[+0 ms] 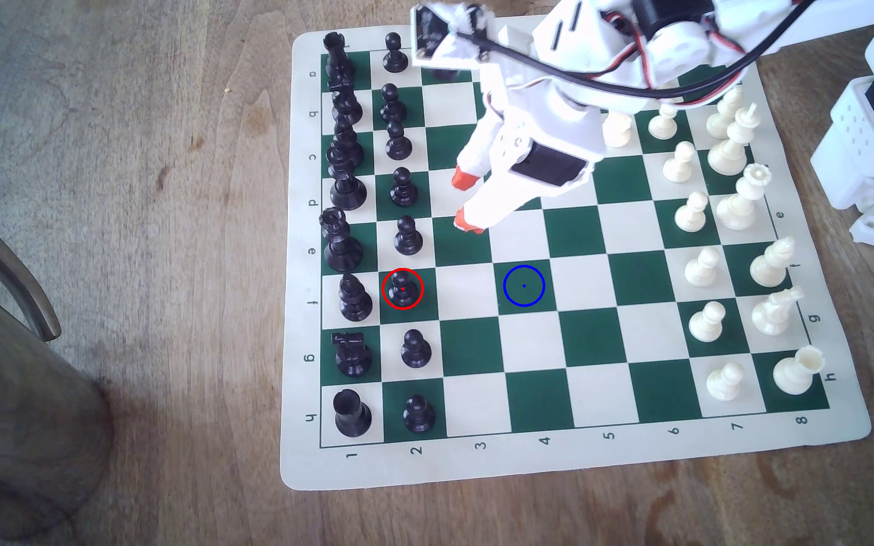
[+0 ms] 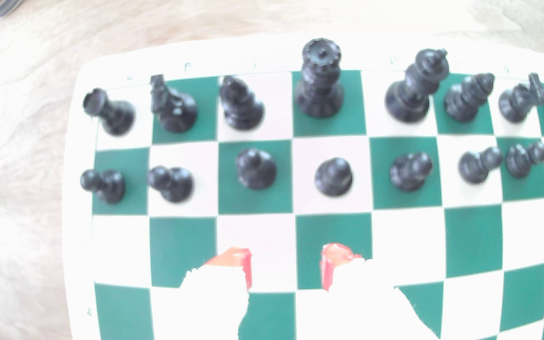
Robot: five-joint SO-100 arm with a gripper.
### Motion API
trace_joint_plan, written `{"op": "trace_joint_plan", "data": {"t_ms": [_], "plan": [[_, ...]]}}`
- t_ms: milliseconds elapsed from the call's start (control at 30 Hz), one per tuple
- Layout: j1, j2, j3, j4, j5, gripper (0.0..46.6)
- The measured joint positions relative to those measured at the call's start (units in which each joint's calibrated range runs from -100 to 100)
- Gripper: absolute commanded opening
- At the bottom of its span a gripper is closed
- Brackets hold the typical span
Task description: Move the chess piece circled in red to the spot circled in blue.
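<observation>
- Hovering over the third rank, the white arm's orange-tipped gripper has its jaws apart with nothing between them; the wrist view shows the same gap between the gripper tips.
- The small glossy black pawn with a ball head and flared round base stands upright inside the red ring on dark green square f2; in the wrist view it is probably the pawn on the green square beyond the tips, off to one side of their gap.
- It looks light, rigid and slick, so a pinch on the ball head could slip; gripping the narrow neck under the collar seems safer.
- The dark green square with the thin blue ring and centre dot lies two squares along the same row, toward the exterior view's right, and is bare.
- Room is tight around the pawn: the black bishop sits just beside it, and neighbouring black pawns flank it along the rank.
- The square between pawn and ring is clear, so a low lift should do.
</observation>
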Motion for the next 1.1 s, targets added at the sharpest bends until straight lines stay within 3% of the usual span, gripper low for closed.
{"op": "trace_joint_plan", "data": {"t_ms": [400,567,800,1100], "plan": [[-5.46,14.33,-26.66,13.55,-0.29,12.4],[-3.61,26.06,-38.68,14.90,0.10,12.5],[0.22,32.26,-40.49,12.83,0.39,14.5],[-0.74,32.26,-40.49,11.16,-0.59,14.1]]}}
